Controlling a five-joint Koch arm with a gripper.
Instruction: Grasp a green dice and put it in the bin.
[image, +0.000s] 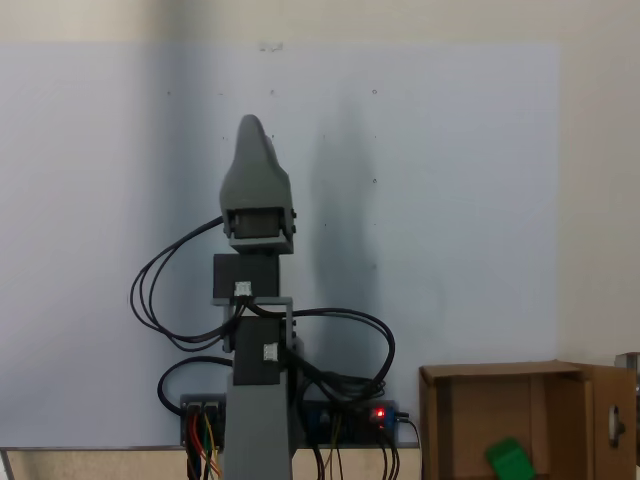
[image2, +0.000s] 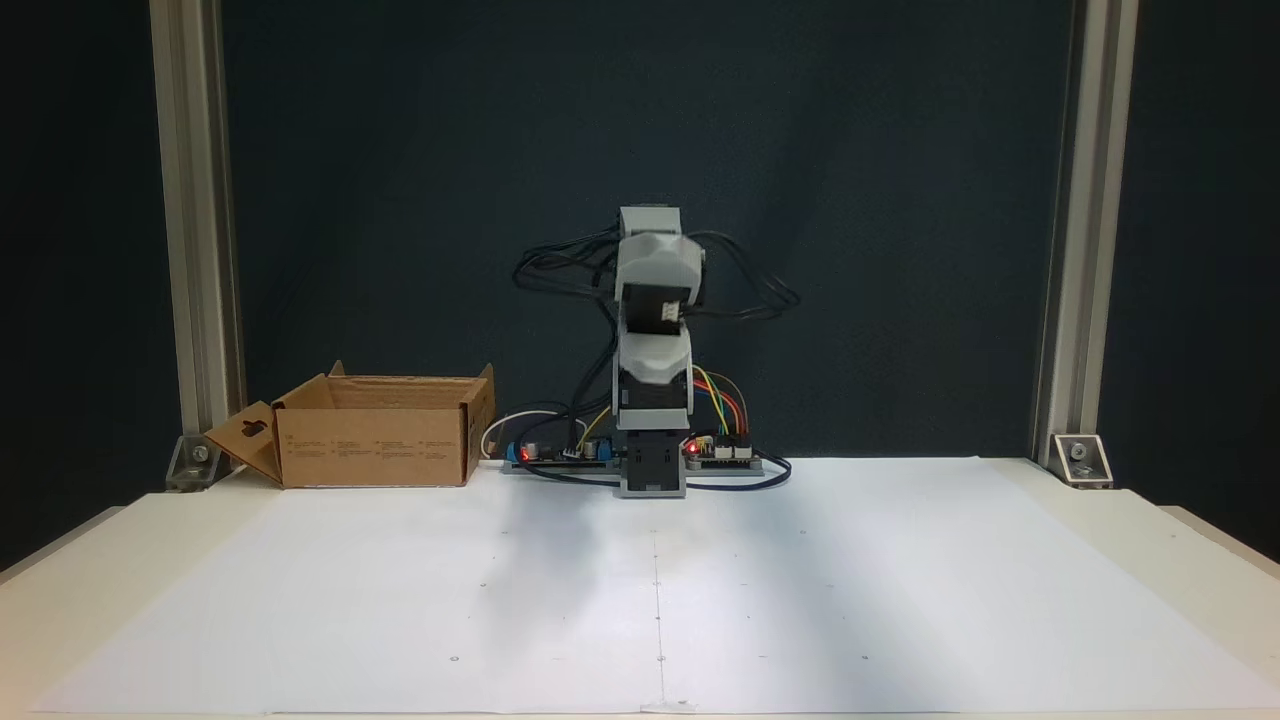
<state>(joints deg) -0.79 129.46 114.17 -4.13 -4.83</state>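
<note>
The green dice (image: 508, 458) lies inside the bin (image: 500, 373), a brown cardboard box at the lower right of a fixed view. In another fixed view the bin (image2: 370, 445) stands at the left by the back edge of the table, and its walls hide the dice. The grey arm (image2: 654, 350) is folded up over its base, well away from the bin. My gripper (image: 250, 125) points out over the white sheet with nothing in it. Its jaws show as one grey pointed shape, so their state is unclear.
Circuit boards and wires (image2: 720, 452) lie beside the arm's base. Metal posts (image2: 195, 240) stand at the table's back corners. The white paper sheet (image2: 660, 600) covers the table in front of the arm.
</note>
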